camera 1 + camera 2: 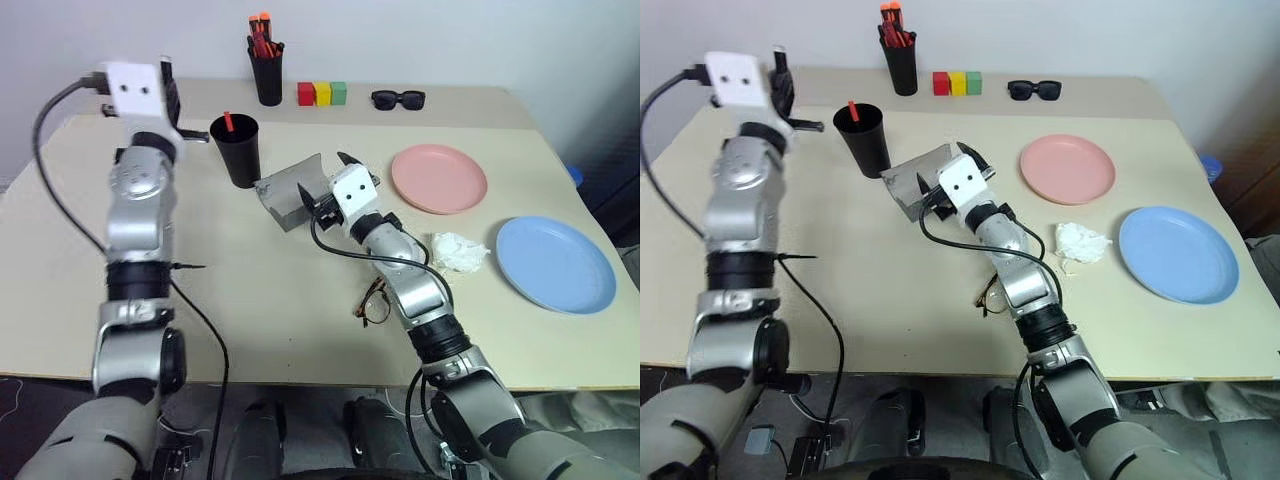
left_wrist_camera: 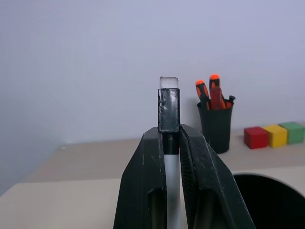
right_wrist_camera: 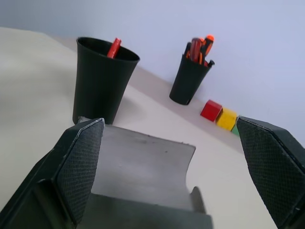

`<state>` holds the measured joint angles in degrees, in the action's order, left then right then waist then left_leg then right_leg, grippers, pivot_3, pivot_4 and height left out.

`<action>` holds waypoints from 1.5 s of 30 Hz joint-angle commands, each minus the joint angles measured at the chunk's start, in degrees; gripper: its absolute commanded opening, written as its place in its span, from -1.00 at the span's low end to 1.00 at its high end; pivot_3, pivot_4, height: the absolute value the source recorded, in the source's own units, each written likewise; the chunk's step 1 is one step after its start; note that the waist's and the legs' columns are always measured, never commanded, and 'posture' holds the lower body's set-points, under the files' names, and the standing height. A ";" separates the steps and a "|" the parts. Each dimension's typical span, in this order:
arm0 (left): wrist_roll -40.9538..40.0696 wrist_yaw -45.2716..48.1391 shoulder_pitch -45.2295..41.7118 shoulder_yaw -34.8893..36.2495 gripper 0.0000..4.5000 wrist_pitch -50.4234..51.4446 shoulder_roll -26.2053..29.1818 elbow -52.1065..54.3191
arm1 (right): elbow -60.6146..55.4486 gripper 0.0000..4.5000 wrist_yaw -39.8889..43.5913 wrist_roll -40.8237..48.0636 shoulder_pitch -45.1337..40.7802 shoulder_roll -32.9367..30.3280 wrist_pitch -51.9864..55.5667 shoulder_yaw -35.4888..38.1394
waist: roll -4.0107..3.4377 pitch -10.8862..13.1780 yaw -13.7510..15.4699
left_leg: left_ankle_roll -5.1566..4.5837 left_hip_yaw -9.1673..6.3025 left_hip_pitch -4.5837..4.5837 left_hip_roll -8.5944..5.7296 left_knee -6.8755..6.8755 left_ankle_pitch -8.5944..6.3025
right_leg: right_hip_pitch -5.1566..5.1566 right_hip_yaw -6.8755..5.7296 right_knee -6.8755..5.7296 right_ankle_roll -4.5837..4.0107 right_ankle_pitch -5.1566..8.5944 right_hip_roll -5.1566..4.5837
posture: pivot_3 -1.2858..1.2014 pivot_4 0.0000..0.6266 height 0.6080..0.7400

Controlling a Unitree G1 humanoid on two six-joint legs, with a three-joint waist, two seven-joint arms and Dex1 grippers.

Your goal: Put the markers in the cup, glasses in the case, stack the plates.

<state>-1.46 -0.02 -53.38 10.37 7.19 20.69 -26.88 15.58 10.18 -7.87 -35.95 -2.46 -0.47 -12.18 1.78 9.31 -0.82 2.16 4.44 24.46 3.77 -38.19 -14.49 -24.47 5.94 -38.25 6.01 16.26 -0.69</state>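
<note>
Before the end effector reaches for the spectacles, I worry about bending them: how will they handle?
The glasses look thin and wire-framed, so probably light and easily bent. They lie flat on the table, partly under the right arm, so likely to slide rather than roll. The clear lenses probably scratch or smudge easily.

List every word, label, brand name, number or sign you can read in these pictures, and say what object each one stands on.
None: no readable text on any object.
Wide black plastic cup: plain.
Open grey hard-shell case: plain.
Salmon pink round plate, light blue round plate: plain.
Red, yellow and green blocks: plain.
Chunky black sunglasses: too small to tell.
</note>
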 commanded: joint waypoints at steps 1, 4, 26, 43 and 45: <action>3.39 -5.15 -8.09 -1.59 -0.98 -10.96 -1.95 -14.56 | -0.23 1.00 -1.10 -0.22 -1.24 2.11 -2.51 -0.52 | 0.00 0.00 -0.05 | 0.00 0.00 0.00 0.00 0.01 0.00 | 0.00 0.00 0.00 0.00 0.00 0.00 | 0.03 -0.52 0.78; 3.70 -7.13 -14.31 -1.55 -0.98 -18.03 -3.69 -26.43 | -0.78 1.00 -1.12 -0.30 -0.47 3.40 -2.62 -1.22 | 0.00 0.00 -0.26 | 0.00 0.00 0.02 0.00 0.05 0.00 | -0.02 0.00 0.02 0.01 0.00 0.01 | 0.03 -0.52 0.78; 2.77 -7.49 -19.11 -1.13 -0.45 -27.19 -7.03 -43.91 | -3.27 1.00 -0.02 -0.04 1.67 3.92 -2.69 -1.29 | 0.00 0.00 -0.34 | 0.00 0.03 0.03 0.00 0.10 0.00 | -0.04 0.00 0.07 0.02 0.01 0.03 | 0.03 -0.52 0.78; -7.29 16.29 -11.76 -1.40 0.35 -16.00 -4.97 -23.25 | -14.57 1.00 14.55 6.31 4.58 -5.86 4.49 0.91 | -0.02 0.00 -0.15 | 0.00 0.02 0.04 0.00 0.10 0.00 | -0.04 0.00 0.06 0.02 0.01 0.03 | 0.03 -0.52 0.78; -9.03 24.32 -6.06 -5.03 0.64 -5.58 -3.50 -11.50 | -17.76 1.00 18.03 7.74 6.23 -10.06 6.17 1.97 | -0.03 0.00 -0.23 | 0.01 0.03 0.03 0.00 0.12 0.00 | 0.01 -0.01 0.09 0.02 0.02 0.02 | 0.03 -0.52 0.78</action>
<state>-8.56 17.21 -61.77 8.41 -5.83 16.28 -46.72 2.27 25.34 -1.99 -30.25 -10.53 4.84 -12.47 1.74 9.31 -1.05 2.17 4.47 24.49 3.77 -38.08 -14.49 -24.45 5.94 -38.15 6.03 16.28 -0.67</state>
